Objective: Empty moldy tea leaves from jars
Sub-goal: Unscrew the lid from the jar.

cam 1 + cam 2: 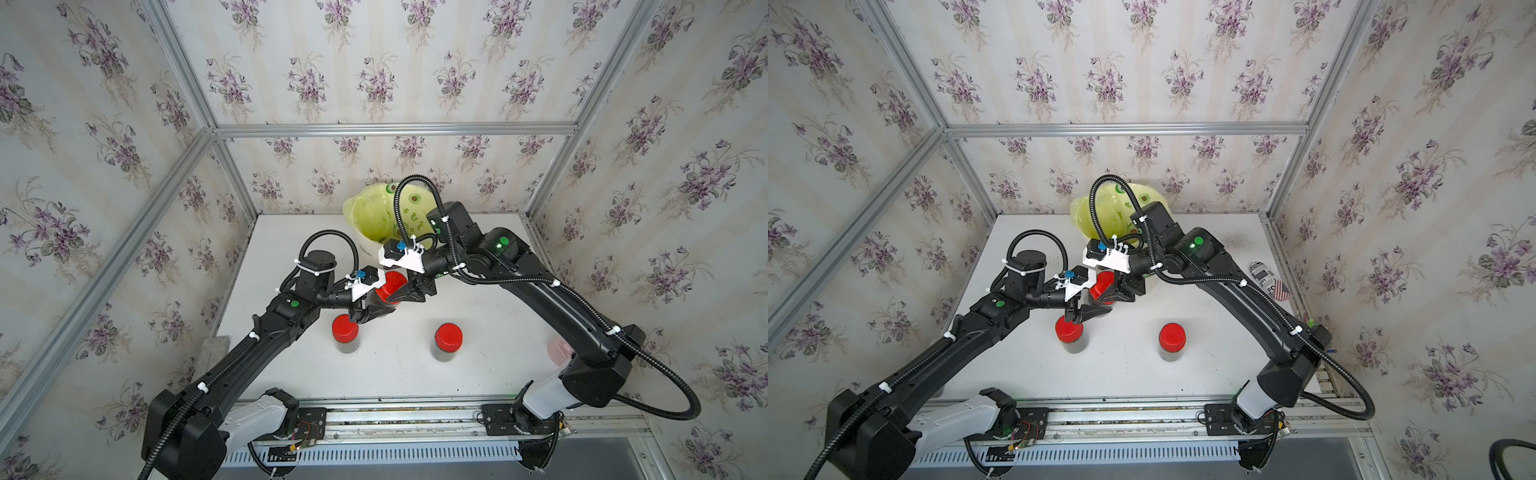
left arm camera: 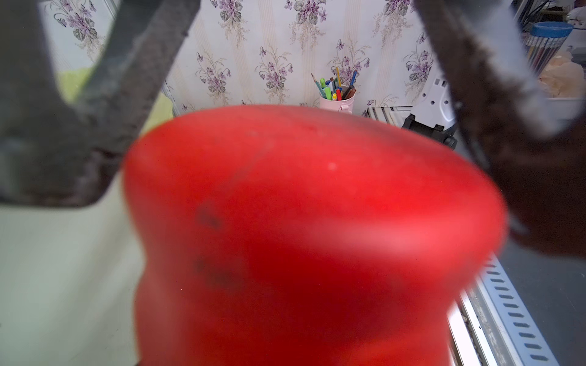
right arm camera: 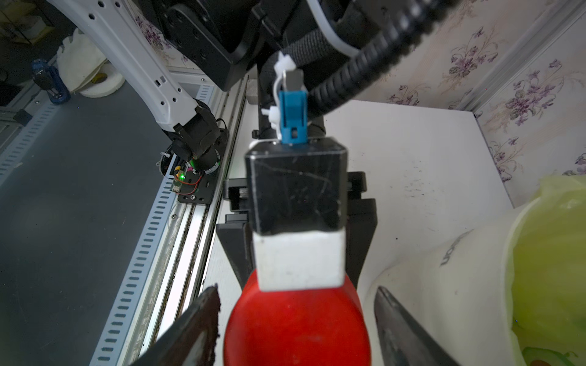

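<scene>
The left claw was clamped on the body of the held jar. The jar was tilted, just in front of the white bin with its yellow-green liner. It hung well above the surface.

The right claw stood spread wide around that jar's red lid. In the right wrist view its fingers flanked the lid with a gap on each side, gripping nothing. The lid sat on the jar's mouth (whether it was loose could not be told). The claw hid the held jar's contents.

Two other jars stood upright on the surface nearer the front edge, both capped in red. The near-left jar was just beside the left claw, and the near-right jar stood well apart from it. Their walls looked pale grey, with no dark tea leaves showing through.
</scene>
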Robot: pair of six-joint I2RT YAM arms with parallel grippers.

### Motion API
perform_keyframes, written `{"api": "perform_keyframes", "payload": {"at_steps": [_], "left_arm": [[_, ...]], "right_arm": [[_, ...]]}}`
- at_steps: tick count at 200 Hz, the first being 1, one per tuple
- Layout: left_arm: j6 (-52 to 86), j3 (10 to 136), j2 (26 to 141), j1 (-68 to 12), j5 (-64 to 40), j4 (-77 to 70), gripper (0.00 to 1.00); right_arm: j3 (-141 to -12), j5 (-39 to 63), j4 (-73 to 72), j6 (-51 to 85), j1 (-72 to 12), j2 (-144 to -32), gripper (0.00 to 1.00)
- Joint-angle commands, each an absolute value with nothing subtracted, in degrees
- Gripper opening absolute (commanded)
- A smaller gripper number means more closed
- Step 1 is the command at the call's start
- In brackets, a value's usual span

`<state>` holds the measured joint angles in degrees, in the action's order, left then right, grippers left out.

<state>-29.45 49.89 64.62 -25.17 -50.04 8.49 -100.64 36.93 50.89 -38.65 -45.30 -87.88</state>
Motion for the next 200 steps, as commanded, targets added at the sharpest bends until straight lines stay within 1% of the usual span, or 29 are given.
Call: {"api": "perform_keyframes", "payload": {"at_steps": [1,22,41,68,91,103,153,200], "left_arm": [[-30.5,50.2,64.8,-25.2,-51.0,7.3,0.52],[-30.5,50.3,64.9,-25.2,-50.9,7.4,0.52],[-30.6,50.1,64.8,-25.2,-50.6,7.4,0.52],[-30.6,50.2,64.6,-25.2,-50.0,7.4,0.51],[-30.7,50.1,64.6,-25.2,-49.8,7.4,0.52],[-30.7,50.3,64.8,-25.2,-50.0,7.4,0.52],[-30.5,50.2,64.9,-25.2,-50.2,7.4,0.52],[-30.6,50.2,64.8,-25.2,-50.2,7.3,0.52]], "right_arm": [[-97.6,37.1,44.0,-33.9,-45.2,-84.7,0.80],[-94.3,36.0,40.2,-28.4,-45.2,-81.7,0.85],[-91.6,32.5,37.5,-21.5,-45.3,-79.5,0.88],[-88.1,26.9,35.0,-10.2,-45.9,-77.3,0.90],[-85.1,20.0,33.9,-3.6,-48.7,-75.1,0.91],[-84.4,18.3,33.8,-0.3,-49.1,-74.7,0.91],[-81.5,13.5,32.2,6.8,-49.6,-74.0,0.91],[-82.2,13.3,31.7,8.2,-50.1,-75.1,0.91]]}}
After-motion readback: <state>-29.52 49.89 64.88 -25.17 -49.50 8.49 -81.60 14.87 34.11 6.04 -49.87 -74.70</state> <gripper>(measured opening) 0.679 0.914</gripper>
